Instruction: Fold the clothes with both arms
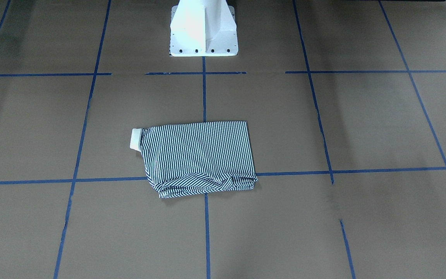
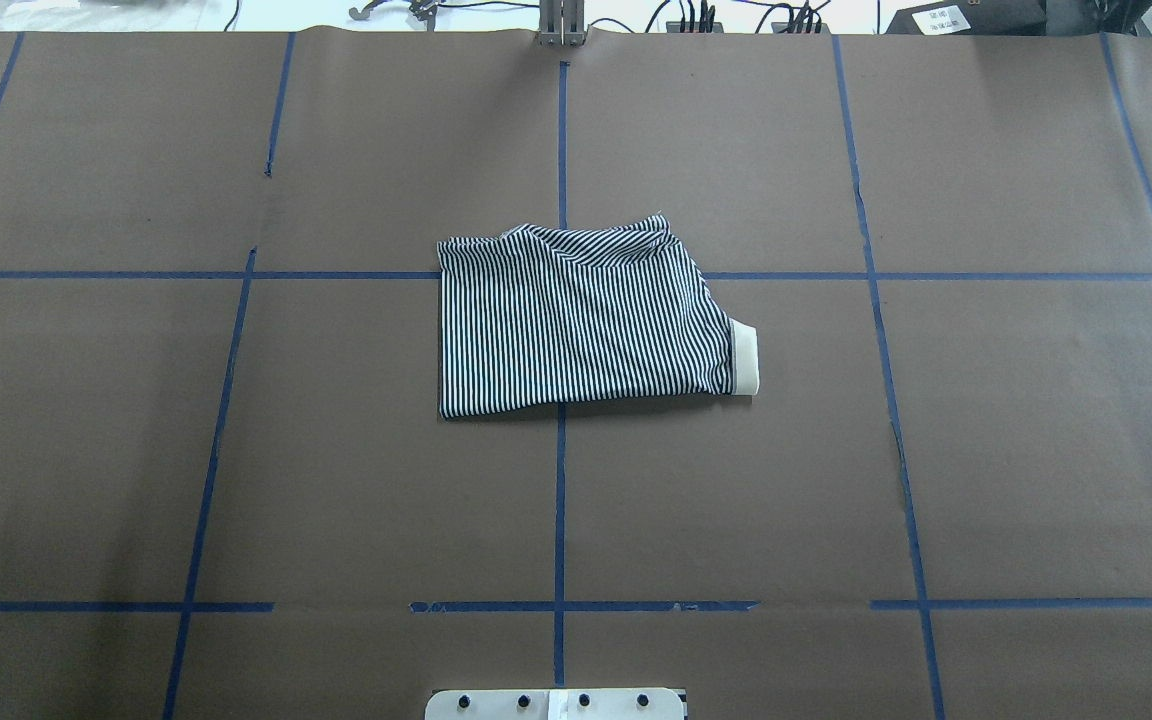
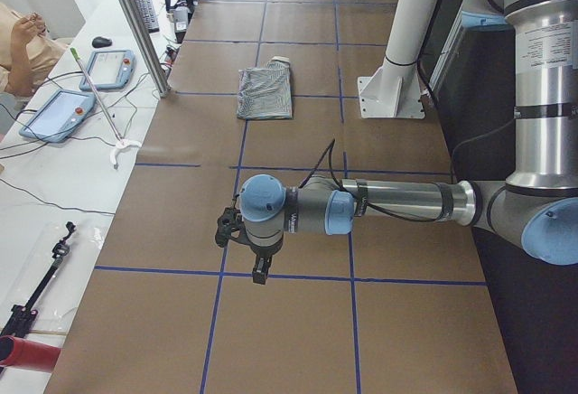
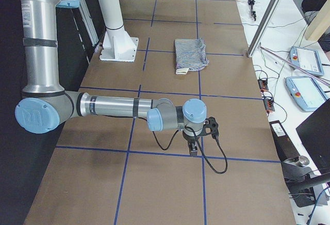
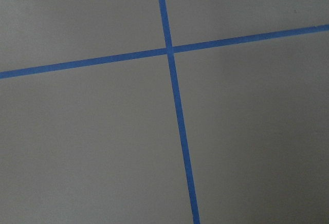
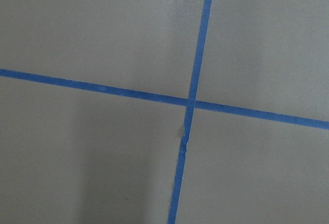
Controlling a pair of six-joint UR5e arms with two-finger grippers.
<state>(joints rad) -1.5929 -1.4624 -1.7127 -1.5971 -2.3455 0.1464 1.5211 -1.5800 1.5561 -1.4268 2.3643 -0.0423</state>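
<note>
In the front-facing view both arms lie outside the frame. The white pedestal (image 1: 203,27) is cut off at the top edge. The folded striped polo shirt (image 1: 199,155) lies flat at the centre of the brown table (image 1: 362,116), its cream collar (image 1: 136,138) poking out at the left end. The overhead view shows the collar at the shirt's right end. From the left end, the left arm (image 3: 397,200) stretches level across the lower frame. The left gripper (image 3: 260,270) points down over blue tape lines (image 3: 406,280), well apart from the shirt; I cannot tell its finger spacing. From the right end, the right arm (image 4: 113,106) mirrors this, and the right gripper (image 4: 193,147) is equally unreadable. Each wrist view shows only 1 tape cross.
</note>
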